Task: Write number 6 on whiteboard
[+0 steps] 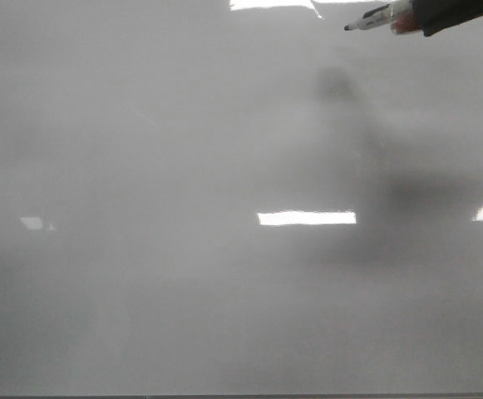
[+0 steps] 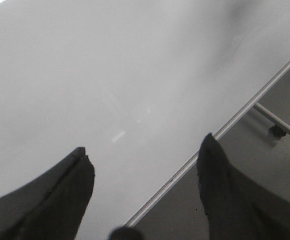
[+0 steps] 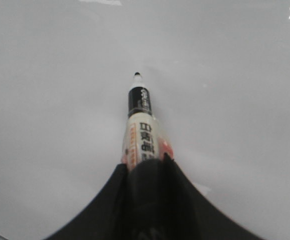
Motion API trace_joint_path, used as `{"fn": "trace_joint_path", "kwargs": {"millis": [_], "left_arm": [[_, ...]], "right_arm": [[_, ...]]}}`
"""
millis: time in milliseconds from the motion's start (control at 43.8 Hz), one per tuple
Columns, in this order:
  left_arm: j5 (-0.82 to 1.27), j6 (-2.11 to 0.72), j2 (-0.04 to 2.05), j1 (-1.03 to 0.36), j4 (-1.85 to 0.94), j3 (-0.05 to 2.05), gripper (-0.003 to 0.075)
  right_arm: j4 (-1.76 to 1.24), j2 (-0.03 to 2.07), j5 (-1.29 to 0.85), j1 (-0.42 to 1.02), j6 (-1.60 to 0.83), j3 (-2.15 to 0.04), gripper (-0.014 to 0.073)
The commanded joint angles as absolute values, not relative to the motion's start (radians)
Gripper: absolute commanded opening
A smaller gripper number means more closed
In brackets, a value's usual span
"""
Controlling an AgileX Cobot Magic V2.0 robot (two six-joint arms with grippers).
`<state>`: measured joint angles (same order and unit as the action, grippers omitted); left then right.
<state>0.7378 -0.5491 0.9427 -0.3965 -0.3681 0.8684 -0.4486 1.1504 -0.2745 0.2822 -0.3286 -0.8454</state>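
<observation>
The whiteboard (image 1: 183, 150) fills the front view, glossy pale grey, and no black stroke shows on it; the number 6 is not visible anywhere. At the top right, my right gripper (image 1: 420, 21) is shut on a marker (image 1: 378, 17) whose black tip points left, above the board. In the right wrist view the marker (image 3: 142, 130) sticks out from between the shut fingers (image 3: 147, 167), its tip over bare whiteboard (image 3: 60, 75). My left gripper (image 2: 145, 150) is open and empty, hanging over the whiteboard's (image 2: 85, 65) metal edge (image 2: 224, 127).
Bright rectangular light reflections (image 1: 306, 218) lie on the board. A soft shadow of the arm (image 1: 407, 195) falls at the right. Beyond the board's edge in the left wrist view is a grey surface with a small metal bracket (image 2: 272, 122).
</observation>
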Motion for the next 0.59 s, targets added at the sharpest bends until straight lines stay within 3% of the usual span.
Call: {"fn": "trace_joint_path", "kwargs": {"millis": [0, 205, 411, 570], "left_arm": [[0.676, -0.55, 0.936, -0.393, -0.397, 0.896, 0.044], [0.673, -0.55, 0.936, -0.393, -0.397, 0.896, 0.044], [0.673, -0.55, 0.936, -0.393, -0.397, 0.896, 0.044], [0.676, -0.55, 0.936, -0.393, -0.393, 0.896, 0.044]], "right_arm": [[-0.467, 1.161, -0.183, 0.277, -0.327, -0.902, -0.0068], [-0.465, 1.237, -0.209, 0.288, -0.343, -0.915, -0.0068], [-0.46, 1.303, -0.385, 0.336, -0.397, -0.912, -0.0068], [-0.404, 1.282, -0.42, 0.284, -0.397, -0.914, -0.0065]]}}
